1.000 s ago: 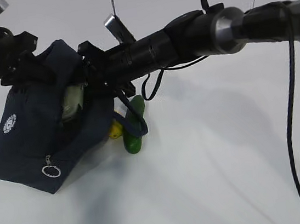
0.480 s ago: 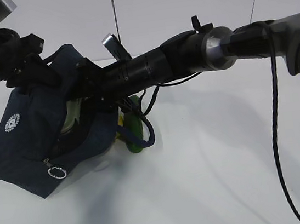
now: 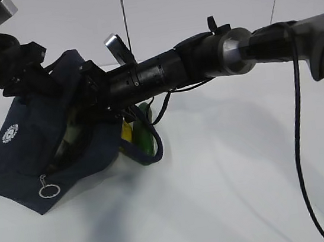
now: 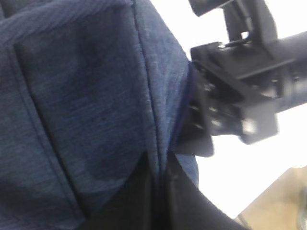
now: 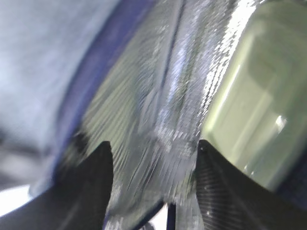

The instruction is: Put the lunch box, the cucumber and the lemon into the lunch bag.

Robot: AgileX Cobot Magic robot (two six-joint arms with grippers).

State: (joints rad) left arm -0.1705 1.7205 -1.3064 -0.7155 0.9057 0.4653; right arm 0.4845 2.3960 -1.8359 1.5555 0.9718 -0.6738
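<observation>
The navy lunch bag [image 3: 26, 157] lies tilted at the left, its mouth toward the right arm. My left gripper [image 3: 28, 79] is shut on the bag's upper edge; in the left wrist view its jaws [image 4: 160, 167] pinch a fold of navy fabric [image 4: 86, 96]. My right gripper [image 3: 88, 104] reaches into the bag's mouth with its jaws apart, against the silvery lining [image 5: 163, 96]. The lunch box [image 5: 254, 110] lies inside the bag, a pale sliver in the exterior view [image 3: 69, 139]. The lemon [image 3: 126, 131] and cucumber [image 3: 143, 136] lie on the table just right of the bag.
A blue bag handle [image 3: 156, 142] loops over the cucumber. The ring pull [image 3: 49, 191] hangs at the bag's lower front corner. A black cable [image 3: 299, 139] hangs from the right arm [image 3: 230, 49] over the white table [image 3: 237, 194].
The bag has tipped and shifted a little down and left. My right gripper has gone deeper into its mouth, and less of the lunch box shows from outside.
</observation>
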